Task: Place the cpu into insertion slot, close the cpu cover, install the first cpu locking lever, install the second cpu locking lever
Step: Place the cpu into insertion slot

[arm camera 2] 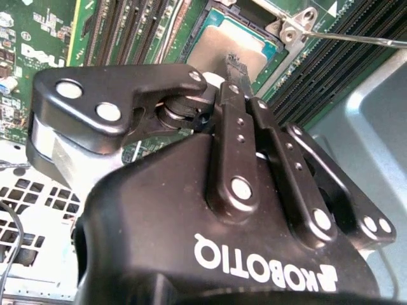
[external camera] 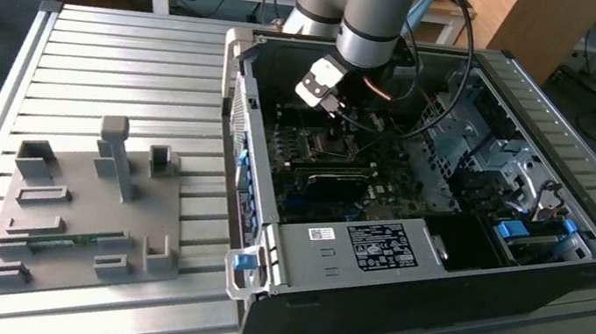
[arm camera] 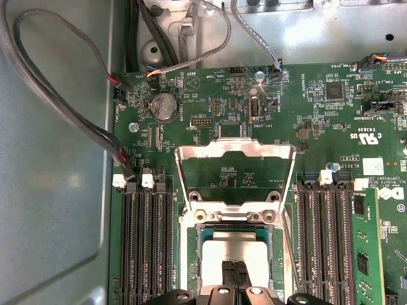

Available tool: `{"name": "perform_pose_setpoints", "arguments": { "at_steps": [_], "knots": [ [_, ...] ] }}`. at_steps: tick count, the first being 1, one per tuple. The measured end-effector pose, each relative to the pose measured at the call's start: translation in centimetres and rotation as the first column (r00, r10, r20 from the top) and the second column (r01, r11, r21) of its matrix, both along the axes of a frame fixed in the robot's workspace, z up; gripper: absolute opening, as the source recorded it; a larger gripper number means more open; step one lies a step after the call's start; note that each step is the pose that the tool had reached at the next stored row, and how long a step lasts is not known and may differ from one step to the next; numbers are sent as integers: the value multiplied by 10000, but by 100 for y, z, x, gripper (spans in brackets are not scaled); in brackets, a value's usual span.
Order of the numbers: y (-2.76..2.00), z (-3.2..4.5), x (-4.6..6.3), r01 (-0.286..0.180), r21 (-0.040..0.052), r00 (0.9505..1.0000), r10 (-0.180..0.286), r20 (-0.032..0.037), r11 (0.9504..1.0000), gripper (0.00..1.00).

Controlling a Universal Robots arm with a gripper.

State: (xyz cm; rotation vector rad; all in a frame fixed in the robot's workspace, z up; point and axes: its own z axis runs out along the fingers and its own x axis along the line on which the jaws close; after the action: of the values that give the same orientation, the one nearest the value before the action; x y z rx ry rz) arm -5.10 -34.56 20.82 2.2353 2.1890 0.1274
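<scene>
First wrist view: the black gripper point(arm camera: 236, 267) has its jaws pressed together, tips over the small square silvery-grey cpu point(arm camera: 219, 251) lying in its socket directly below. Just beyond, the windowed silver cpu cover point(arm camera: 235, 150) stands open. Placement seems in hand; finishing it calls for a level seat.

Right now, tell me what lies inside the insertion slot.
The cpu lies flat in the insertion slot, silvery top showing. The hand covers part of it; whatever lies beneath the cpu is hidden.
</scene>
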Motion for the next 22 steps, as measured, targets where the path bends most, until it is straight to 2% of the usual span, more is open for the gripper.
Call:
{"name": "perform_pose_setpoints", "arguments": {
  "at_steps": [7, 22],
  "knots": [
    [0, -76, 0, -1, 0, 10000, 1, 0, 10000, 11],
    [1, -93, 1, -1, 8, 10000, 1, 6, 10000, 11]
  ]
}}
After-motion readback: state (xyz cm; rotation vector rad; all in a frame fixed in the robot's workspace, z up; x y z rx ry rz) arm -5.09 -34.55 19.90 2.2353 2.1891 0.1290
